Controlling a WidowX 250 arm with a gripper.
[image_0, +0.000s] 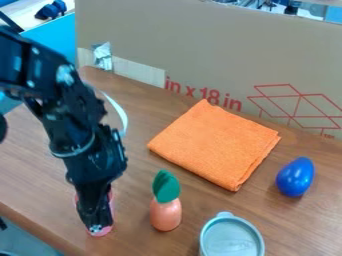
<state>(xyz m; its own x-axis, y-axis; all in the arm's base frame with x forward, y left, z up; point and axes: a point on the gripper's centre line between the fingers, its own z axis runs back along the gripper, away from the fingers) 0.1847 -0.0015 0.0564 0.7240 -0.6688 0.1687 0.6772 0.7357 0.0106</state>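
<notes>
Grey-lidded container untouched. Near left edge of bench, pink object by the jaws, seemingly unlifted. Cannot tell if spread or pinching.

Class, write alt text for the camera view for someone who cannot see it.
A black robot gripper hangs down in front of a partly hidden pink object on a wooden table. Nearby are a peach object with a green top, a folded orange cloth, a round grey container and a blue egg-shaped object, with cardboard behind.
</notes>
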